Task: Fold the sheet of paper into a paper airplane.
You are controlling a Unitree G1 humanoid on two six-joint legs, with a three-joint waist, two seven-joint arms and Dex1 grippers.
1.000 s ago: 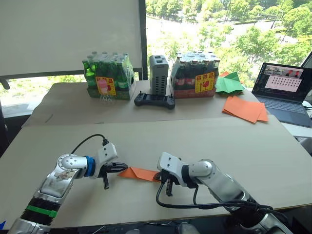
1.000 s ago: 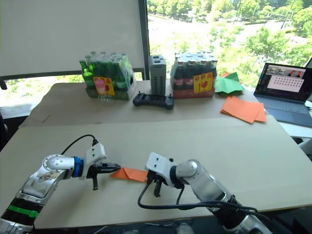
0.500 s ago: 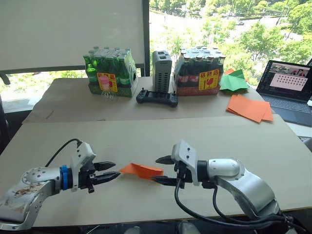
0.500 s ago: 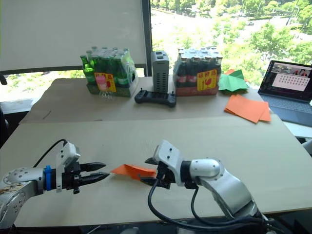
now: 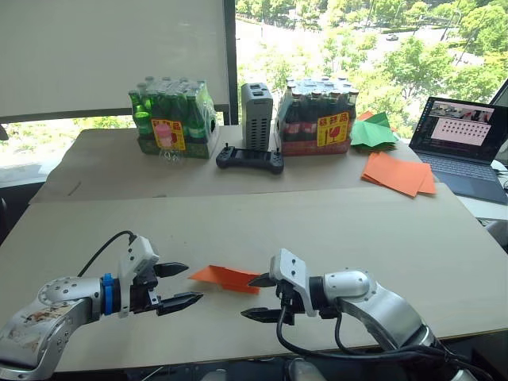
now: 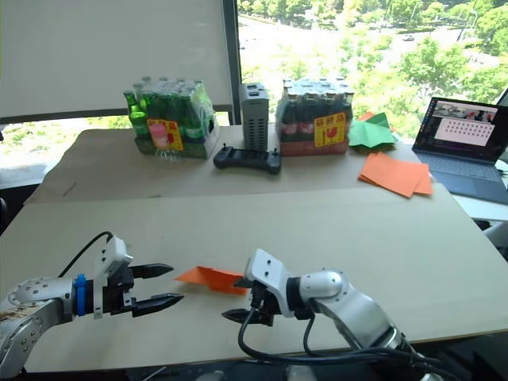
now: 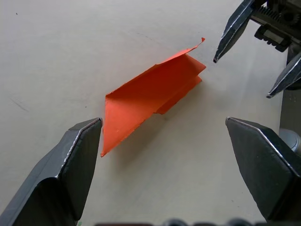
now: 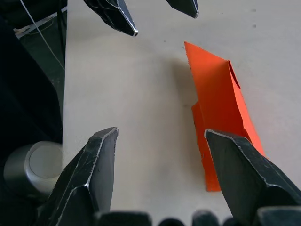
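The paper (image 5: 226,278) lies partly sprung open on the near table (image 5: 381,238), folded into a narrow, creased orange piece with one pointed end. It sits between the two grippers and touches neither. The left gripper (image 5: 179,285) is just beside the paper's pointed end, its fingers spread wide apart and holding nothing. The right gripper (image 5: 258,297) is just beside the paper's other end, a little nearer the table's front edge, its fingers also wide apart and empty. In the left wrist view the paper (image 7: 153,92) shows a raised flap along one long side, with the right gripper's fingertips (image 7: 233,28) beyond it.

Nothing lies between either gripper and the paper; the table around it is bare, pale wood.

Well behind the paper a second table (image 5: 95,159) butts against the first. On it, straight behind the paper, lies a black controller (image 5: 249,159) with a grey box (image 5: 256,115) upright behind it. A pack of green bottles (image 5: 171,119) stands left of the box, a pack of dark bottles (image 5: 316,117) right of it. Further right of the controller are green papers (image 5: 371,132), a stack of flat orange sheets (image 5: 401,173) and an open laptop (image 5: 463,147).

Behind the tables is a window, a blind (image 5: 111,48) lowered over its left part, with trees outside.
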